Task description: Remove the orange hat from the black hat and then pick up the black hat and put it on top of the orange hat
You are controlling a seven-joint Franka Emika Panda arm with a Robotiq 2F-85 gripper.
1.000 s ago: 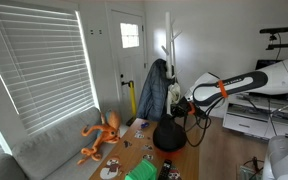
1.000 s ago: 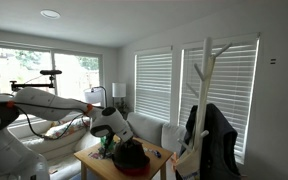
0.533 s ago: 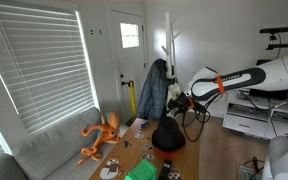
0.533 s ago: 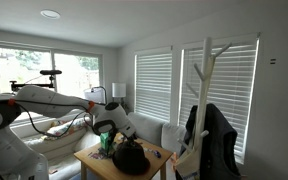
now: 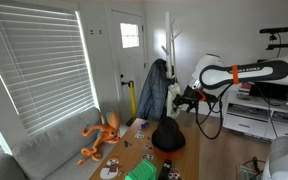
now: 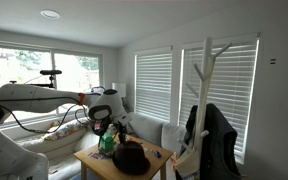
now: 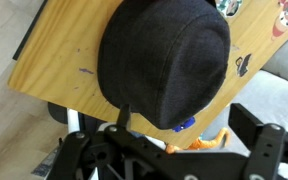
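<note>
The black hat (image 5: 168, 136) (image 6: 131, 156) rests crown up on the wooden table (image 5: 189, 160) (image 6: 89, 158). In the wrist view the black hat (image 7: 164, 60) fills the middle, over the table (image 7: 59, 70). My gripper (image 5: 187, 98) (image 6: 102, 120) hangs in the air above the hat, apart from it. In the wrist view the gripper (image 7: 189, 125) is open; its left finger (image 7: 124, 116) and right finger (image 7: 254, 125) stand wide apart with nothing between them. The orange hat is hidden in every view.
An orange plush octopus (image 5: 102, 135) lies on the grey sofa beside the table. A white coat rack with a dark jacket (image 5: 154, 88) (image 6: 209, 130) stands close behind. A green item (image 5: 142, 173) and small objects sit at one end of the table.
The gripper has opened and risen off the black hat, pulling back from it. The hat stays on the table.
</note>
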